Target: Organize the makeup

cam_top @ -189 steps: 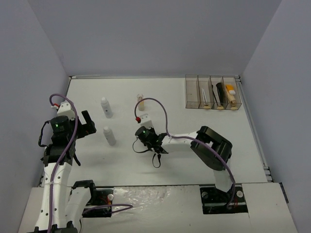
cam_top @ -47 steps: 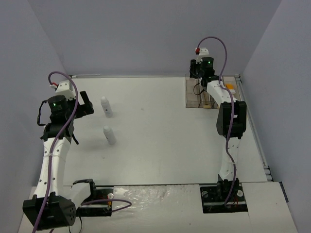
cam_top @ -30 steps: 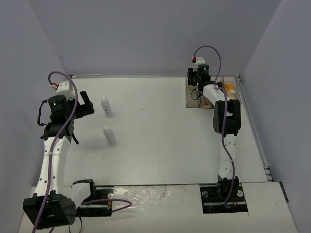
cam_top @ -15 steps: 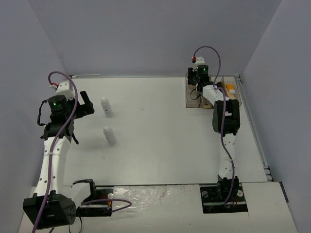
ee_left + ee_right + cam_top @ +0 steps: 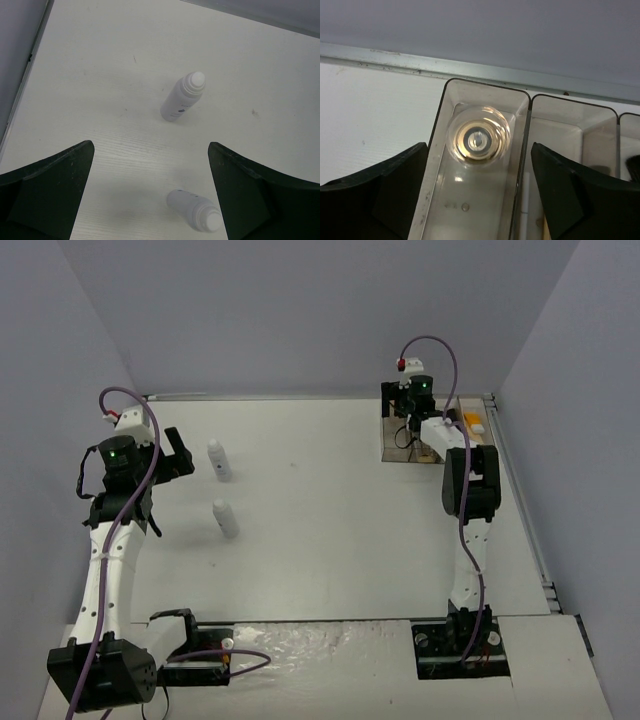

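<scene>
When taken from the largest thing down, begins with the table (image 5: 330, 540): white, walled left, far and right, open through the middle. Has the left arm (image 5: 108, 550) raised along the left wall and the right arm (image 5: 462, 490) stretched long toward the far right corner. Finds the box (image 5: 393, 446) in that corner, hard against the far edge. Hangs the left gripper (image 5: 150, 149) high, pointing down, fingers spread wide and holding nothing; hangs the right gripper (image 5: 479, 149) over the box's left-end compartment, less wide but equally empty. Places two white bottles under the left gripper, a far bottle (image 5: 217, 460) and a near bottle (image 5: 226, 518), apart from each other, apparently upright, so long axes vertical. Shows the glass bottle (image 5: 479, 139) standing in that left-end compartment, straight below the right fingers and touched by neither; looks already put away. Shows an orange tube (image 5: 472, 421) further right in the box. Leaves the white bottles well apart from the box, across the open middle, and far nearer the left arm. Probably calls for a straight drop with fingers either side of one bottle; room enough between the two to spare the other. Wants care near the left wall, and later at the box's thin dividers.
</scene>
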Controlling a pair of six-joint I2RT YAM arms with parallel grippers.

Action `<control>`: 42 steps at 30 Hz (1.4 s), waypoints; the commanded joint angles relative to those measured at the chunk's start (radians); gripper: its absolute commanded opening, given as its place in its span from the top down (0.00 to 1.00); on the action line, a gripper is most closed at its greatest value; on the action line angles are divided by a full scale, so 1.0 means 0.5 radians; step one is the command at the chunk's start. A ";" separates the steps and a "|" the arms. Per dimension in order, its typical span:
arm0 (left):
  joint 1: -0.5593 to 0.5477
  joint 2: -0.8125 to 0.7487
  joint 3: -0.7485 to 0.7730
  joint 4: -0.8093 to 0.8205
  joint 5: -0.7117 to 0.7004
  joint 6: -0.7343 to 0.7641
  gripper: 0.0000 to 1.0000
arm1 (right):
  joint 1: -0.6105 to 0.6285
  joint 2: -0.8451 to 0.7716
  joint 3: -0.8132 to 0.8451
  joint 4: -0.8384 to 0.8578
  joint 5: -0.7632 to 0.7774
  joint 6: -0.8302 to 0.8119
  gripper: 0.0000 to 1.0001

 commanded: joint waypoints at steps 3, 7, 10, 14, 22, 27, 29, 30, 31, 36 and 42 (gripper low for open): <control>0.020 -0.013 0.127 0.110 0.064 -0.022 0.03 | 0.017 -0.618 -0.276 0.133 -0.090 -0.010 0.09; 0.020 -0.031 0.127 0.112 0.089 -0.023 0.03 | 0.053 -0.952 -0.461 0.014 -0.183 -0.025 0.02; 0.018 -0.046 0.140 0.090 0.089 -0.010 0.03 | 0.114 -1.201 -0.704 -0.051 -0.297 -0.030 0.01; -0.020 -0.096 0.130 0.021 0.052 0.078 0.03 | 0.369 -1.538 -1.059 -0.046 -0.416 -0.041 0.01; -0.115 -0.393 0.065 -0.245 -0.009 0.106 0.03 | 1.280 -1.795 -1.461 0.252 -0.454 0.046 0.00; -0.118 -0.602 0.134 -0.591 -0.150 0.076 0.03 | 1.650 -1.540 -1.396 0.433 -0.385 0.041 0.00; -0.118 -0.650 0.185 -0.736 -0.154 0.082 0.03 | 1.739 -1.409 -1.330 0.490 -0.376 0.039 0.00; -0.118 -0.672 0.202 -0.769 -0.154 0.085 0.03 | 1.780 -1.343 -1.289 0.506 -0.374 0.035 0.00; -0.118 -0.692 0.213 -0.794 -0.154 0.090 0.03 | 1.817 -1.285 -1.249 0.516 -0.370 0.032 0.00; -0.118 -0.771 0.239 -0.895 -0.182 0.102 0.03 | 1.908 -0.911 -0.987 0.526 -0.353 0.008 0.00; -0.116 -0.776 0.267 -0.909 -0.215 0.046 0.03 | 1.919 -0.686 -0.750 0.518 -0.290 -0.021 0.01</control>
